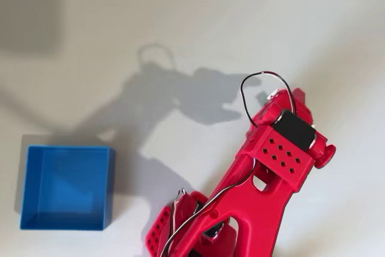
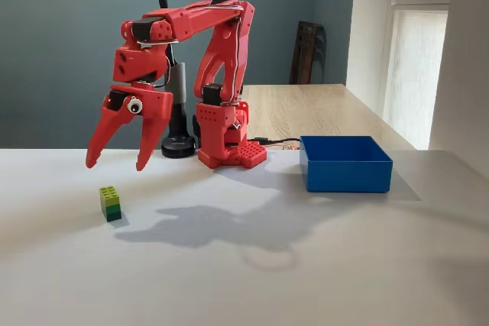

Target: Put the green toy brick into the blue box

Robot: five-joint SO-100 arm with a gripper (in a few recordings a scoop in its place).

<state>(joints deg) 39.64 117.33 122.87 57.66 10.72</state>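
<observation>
The green toy brick (image 2: 111, 203) stands upright on the white table at the left of the fixed view, lime on top with darker green sides. My red gripper (image 2: 116, 164) hangs just above and slightly behind it, fingers pointing down and spread open, nothing between them. The blue box (image 2: 348, 177) sits empty on the table far to the right, well apart from the brick. From overhead the blue box (image 1: 65, 224) lies at the lower left, and the red arm (image 1: 271, 173) reaches from the bottom edge up to the right.
The arm's base (image 2: 226, 146) stands at the back of the white table, with a black round-footed stand (image 2: 179, 145) beside it and a cable (image 2: 279, 143) running toward the box. A wooden table (image 2: 321, 108) lies behind. White surface stretches between brick and box.
</observation>
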